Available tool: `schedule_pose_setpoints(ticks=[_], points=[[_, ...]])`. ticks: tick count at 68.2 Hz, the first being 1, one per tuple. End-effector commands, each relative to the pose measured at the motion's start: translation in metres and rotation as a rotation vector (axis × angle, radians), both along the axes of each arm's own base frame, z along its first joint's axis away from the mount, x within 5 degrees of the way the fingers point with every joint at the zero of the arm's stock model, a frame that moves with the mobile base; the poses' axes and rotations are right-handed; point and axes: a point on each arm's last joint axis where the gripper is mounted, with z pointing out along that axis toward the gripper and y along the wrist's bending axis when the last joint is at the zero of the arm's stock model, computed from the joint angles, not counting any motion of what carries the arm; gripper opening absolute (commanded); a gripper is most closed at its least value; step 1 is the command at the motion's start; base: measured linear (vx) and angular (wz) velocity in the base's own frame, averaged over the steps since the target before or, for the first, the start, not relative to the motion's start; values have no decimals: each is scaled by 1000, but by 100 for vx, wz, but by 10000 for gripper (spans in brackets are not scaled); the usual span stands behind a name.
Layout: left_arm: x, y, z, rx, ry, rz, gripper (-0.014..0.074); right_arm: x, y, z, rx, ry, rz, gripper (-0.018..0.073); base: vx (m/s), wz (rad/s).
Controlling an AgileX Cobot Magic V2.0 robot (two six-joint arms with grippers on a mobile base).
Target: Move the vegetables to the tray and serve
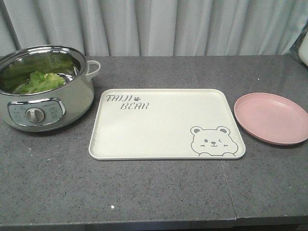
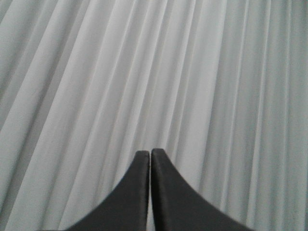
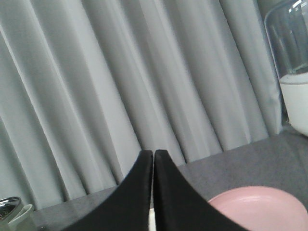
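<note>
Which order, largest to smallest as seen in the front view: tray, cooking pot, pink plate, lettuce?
1. tray, clearly largest.
2. cooking pot, though the frame edge cuts off its left side.
3. pink plate.
4. lettuce, inside the pot and partly hidden by its rim.

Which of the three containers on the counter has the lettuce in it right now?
The electric pot at the left end: green lettuce leaves lie inside it. The cream tray and the pink plate hold nothing.
</note>
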Motion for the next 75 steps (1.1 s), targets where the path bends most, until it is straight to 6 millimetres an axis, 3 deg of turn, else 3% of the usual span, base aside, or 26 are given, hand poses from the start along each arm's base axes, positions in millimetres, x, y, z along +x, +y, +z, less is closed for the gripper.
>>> schedule_pose_setpoints(ticks=[1,9,19,26,37,47,61,75], points=[[-18,2,30,-9,-18,10,-3,9,2,34,-81,-62,-4,34,0,0],[-27,3,42,-13,38,21,15,22,2,44,-86,-45,2,176,0,0],[-28,3,44,-16,69,24,84,30,4,45,-73,-56,24,508,0,0],[-29,3,45,-43,51,4,148,29,5,46,-72,-81,35,650,0,0],[-27,3,44,-91,81,-28,218,33,4,48,-104,-34,10,643,0,0],[-10,2,47,-62,211,-8,277,45,-1,74,-209,25,-57,608,0,0],[34,1,76,100,491,54,311,84,-5,111,-324,134,-120,594,0,0],[84,0,115,242,641,81,311,128,-3,118,-444,295,-94,594,0,0]])
